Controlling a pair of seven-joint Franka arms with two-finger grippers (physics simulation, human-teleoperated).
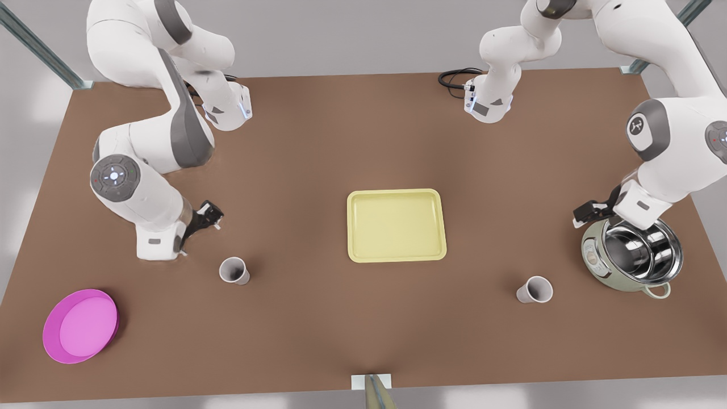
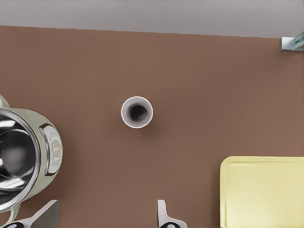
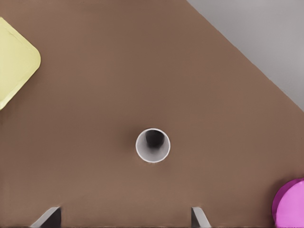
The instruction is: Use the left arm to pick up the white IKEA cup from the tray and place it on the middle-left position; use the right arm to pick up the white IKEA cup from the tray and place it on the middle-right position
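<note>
Brown table [image 1: 363, 142] had loads of room. Tray [image 1: 396, 225] sat mid-table; both cups [image 1: 234, 270] [image 1: 534, 289] stood off it. My left gripper [image 2: 107, 218] and right gripper [image 3: 124, 219] hung wide open above them.

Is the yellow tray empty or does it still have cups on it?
Empty. The tray shows bare yellow floor; both white cups stand upright on the brown table, one on each side.
</note>
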